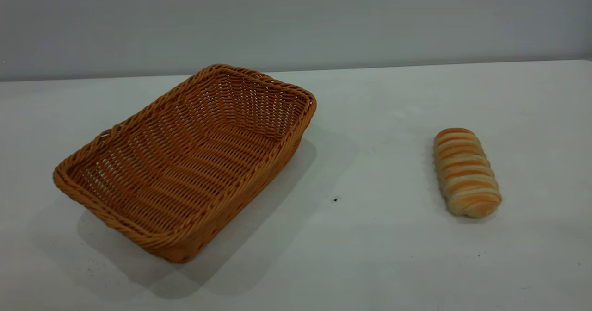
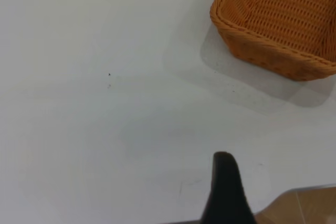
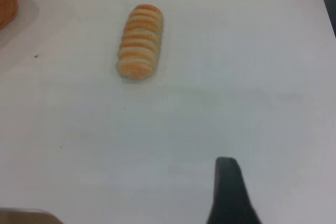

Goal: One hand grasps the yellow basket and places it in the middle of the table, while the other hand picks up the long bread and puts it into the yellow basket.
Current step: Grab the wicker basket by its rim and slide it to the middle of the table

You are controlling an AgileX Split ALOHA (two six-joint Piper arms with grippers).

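The yellow basket [image 1: 185, 163] is an empty orange-tan wicker tray lying on the left part of the white table [image 1: 370, 255]; one corner of it shows in the left wrist view [image 2: 278, 19]. The long bread [image 1: 466, 172], striped cream and orange-brown, lies on the table's right part and shows in the right wrist view [image 3: 140, 41]. Neither arm appears in the exterior view. A black part of my left gripper [image 2: 227, 192] hangs over bare table, well apart from the basket. A black part of my right gripper [image 3: 229, 192] hangs over bare table, well apart from the bread.
A small dark speck [image 1: 335, 200] lies between basket and bread. The table's back edge meets a grey wall [image 1: 296, 19]. A brown surface beyond the table's edge [image 2: 304, 208] shows in the left wrist view.
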